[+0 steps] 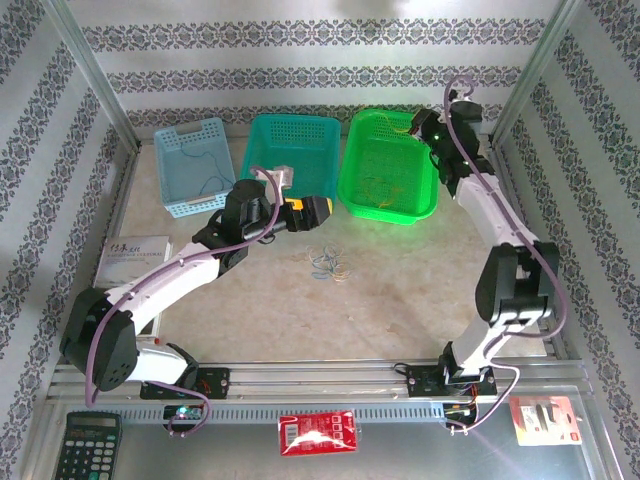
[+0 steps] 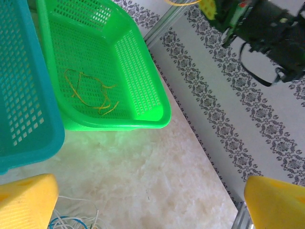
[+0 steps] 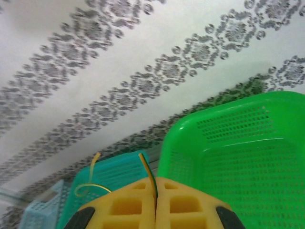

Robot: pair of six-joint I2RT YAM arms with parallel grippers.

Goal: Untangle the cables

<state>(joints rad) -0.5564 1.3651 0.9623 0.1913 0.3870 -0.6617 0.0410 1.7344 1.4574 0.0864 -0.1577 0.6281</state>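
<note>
A small tangle of thin cables in blue, white and yellow lies on the table in front of the baskets. The same tangle sits just by the left yellow fingertip. My left gripper hovers above the table behind the tangle, and its jaws stand wide open with nothing between them. Over the green basket my right gripper is raised. It is shut on a yellow-green cable that curls out to the left. Several yellow-orange strands lie in the green basket.
A teal basket stands in the middle and a light blue basket at the left. A booklet lies at the table's left. A calculator, a red packet and a small package rest in front of the near rail.
</note>
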